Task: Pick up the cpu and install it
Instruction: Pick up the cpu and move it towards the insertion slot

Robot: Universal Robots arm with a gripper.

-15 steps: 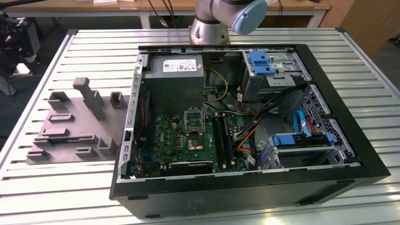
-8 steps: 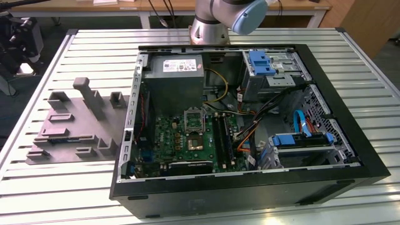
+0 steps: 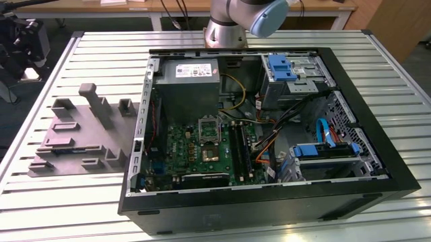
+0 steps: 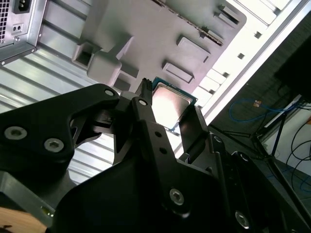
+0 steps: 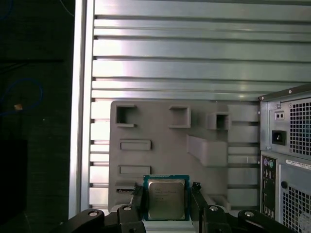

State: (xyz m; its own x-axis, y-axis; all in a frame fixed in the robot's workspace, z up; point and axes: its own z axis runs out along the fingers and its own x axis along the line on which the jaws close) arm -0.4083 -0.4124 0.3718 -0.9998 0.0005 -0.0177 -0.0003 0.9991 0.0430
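Note:
The cpu [image 5: 166,198] is a small square chip with a silver-grey metal top and a green rim. It sits between the two black fingertips of my gripper [image 5: 166,201], which is shut on it by two opposite edges. In the second wrist view the cpu [image 4: 169,104] shows, held by the gripper [image 4: 170,109] above the grey holder plate [image 4: 146,34]. In the exterior view the open computer case [image 3: 269,201] lies on the table, with the motherboard socket [image 3: 211,153] and its raised metal frame [image 3: 209,125] in view.
The grey holder plate [image 3: 81,136] with raised blocks lies on the slatted metal table [image 3: 54,201], at the exterior view's left of the case. The arm's base [image 3: 232,20] stands behind the case. The case's rear panel [image 5: 286,160] is beside the plate. The table edge [image 5: 80,121] is close by.

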